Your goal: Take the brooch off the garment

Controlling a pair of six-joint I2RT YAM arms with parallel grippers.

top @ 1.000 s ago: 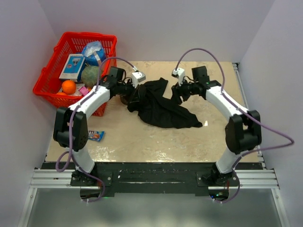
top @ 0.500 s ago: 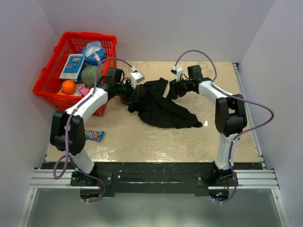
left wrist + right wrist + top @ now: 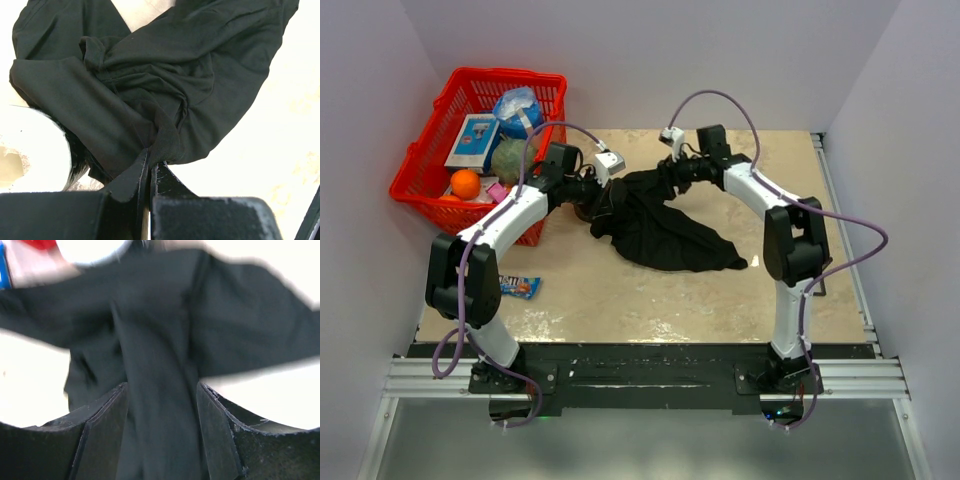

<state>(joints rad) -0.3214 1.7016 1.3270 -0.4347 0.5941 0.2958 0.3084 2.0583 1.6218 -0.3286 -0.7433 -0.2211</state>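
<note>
The garment lies crumpled in 1 dark heap on the table, just to the right of the red basket. No brooch shows in any of the 3 views. It may be buried in a fold, and the right wrist picture is too blurred to search.

The left gripper sits on the heap's basket-side edge, its jaws pinched tight on a thin ridge of black cloth. The right gripper is over the back part of the heap, near the left gripper. Its 2 fingers are spread wide with a band of fabric running between them, and nothing is clamped yet. Blur hides whether they touch the cloth.

The main risks from here:
1. Closing the right fingers on plain cloth would only tug the shirt, because the brooch's place is not established.
2. The left pinch holds very little material, so a sideways pull away from the basket could slip it free and let the heap collapse.
3. Pulling the 2 arms apart too hard could tighten folds over the pin or strain the fabric around it.
4. A white rounded object is tucked under the basket-side edge, and dragging the shirt could tip or shift it.
</note>
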